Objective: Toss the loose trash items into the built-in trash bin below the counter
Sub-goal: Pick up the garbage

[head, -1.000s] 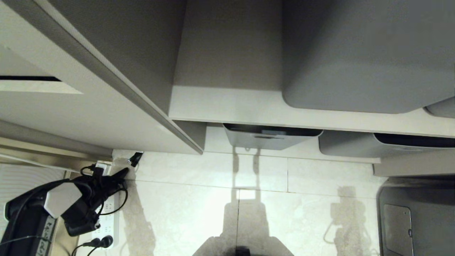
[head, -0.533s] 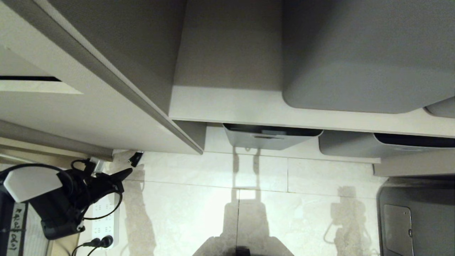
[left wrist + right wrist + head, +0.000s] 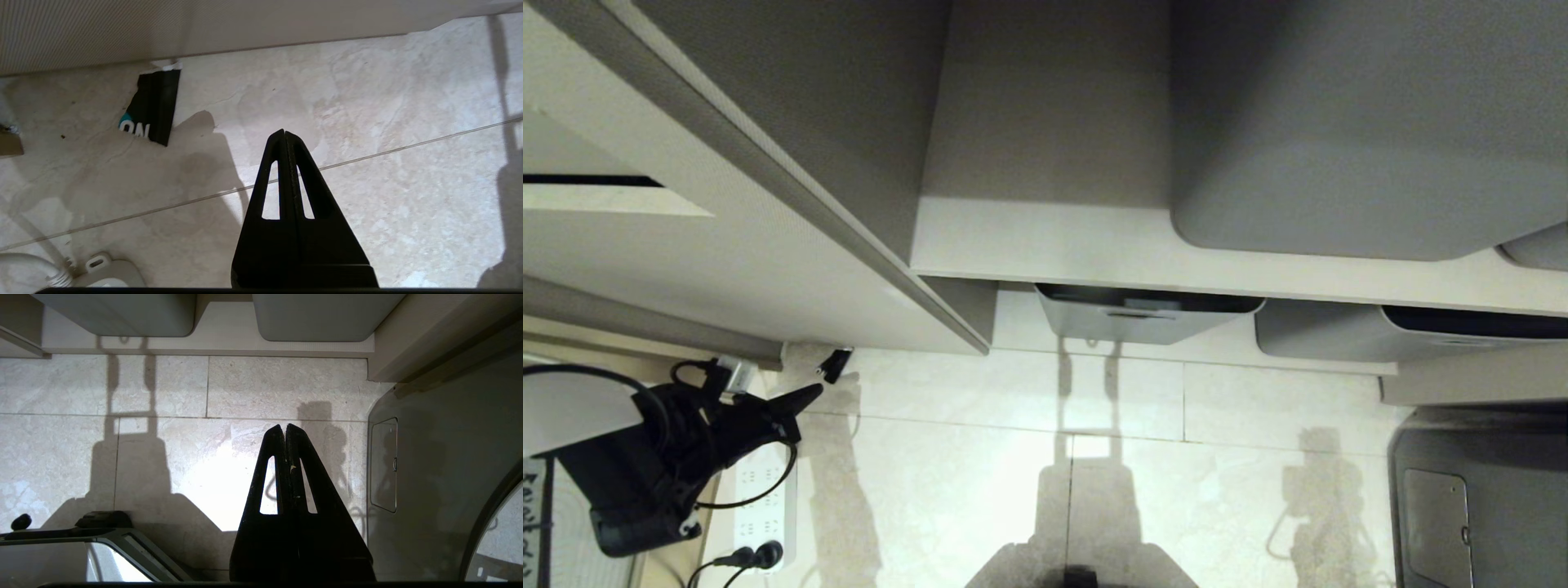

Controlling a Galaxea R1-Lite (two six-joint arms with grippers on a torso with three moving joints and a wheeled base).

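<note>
L gripper (image 3: 284,132) jaws are shut, nothing held. Black wrapper (image 3: 152,107) lies flat on floor against the cabinet base. Open jaws before you drop, approach from floor side, pinch the free edge.

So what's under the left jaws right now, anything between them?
Nothing between them: the left gripper is shut and empty above bare floor tile. The black wrapper lies apart, by the cabinet base. Tile directly beneath the gripper is hidden.
</note>
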